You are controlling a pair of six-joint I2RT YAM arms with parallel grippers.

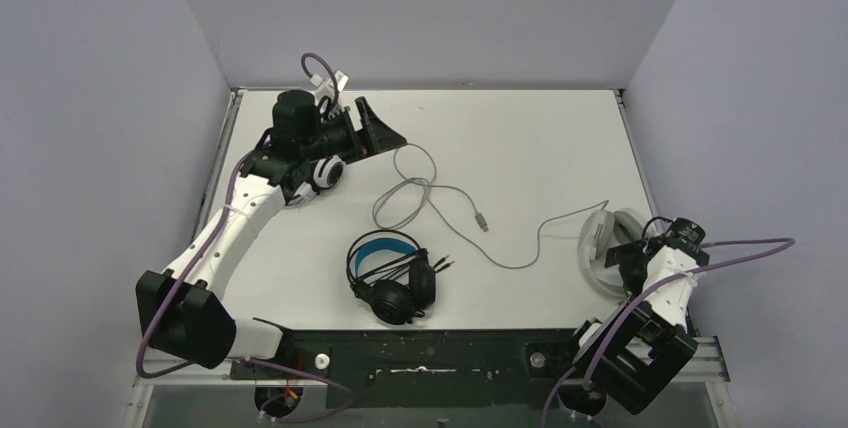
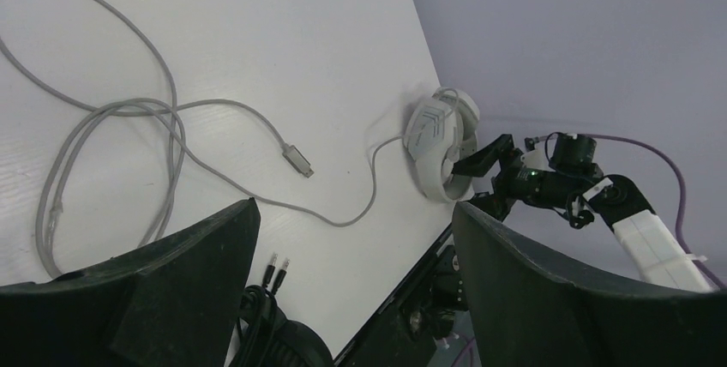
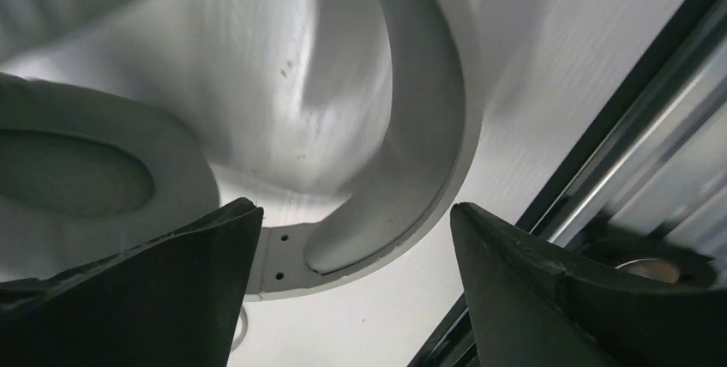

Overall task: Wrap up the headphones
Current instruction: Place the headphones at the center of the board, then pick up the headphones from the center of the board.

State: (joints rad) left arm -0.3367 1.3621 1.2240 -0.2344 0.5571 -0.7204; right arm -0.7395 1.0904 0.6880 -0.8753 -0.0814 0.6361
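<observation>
— Right of the black headset (image 1: 390,283), why is the right claw (image 3: 356,213) gaping?
— It's straddling the band of the white headset (image 3: 420,127), probably bracing it. Beyond the black headset, the left claw (image 2: 356,213) is hovering, jaws apart, by the loose cable (image 2: 298,161).

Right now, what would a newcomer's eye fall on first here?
A long grey cable sprawls in loose loops across mid-table, and one strand reaches the white headset at the right edge. There the right tool sits open astride the headband. A black headset lies near the front centre, and the left tool hangs open towards the back, just left of centre.
</observation>
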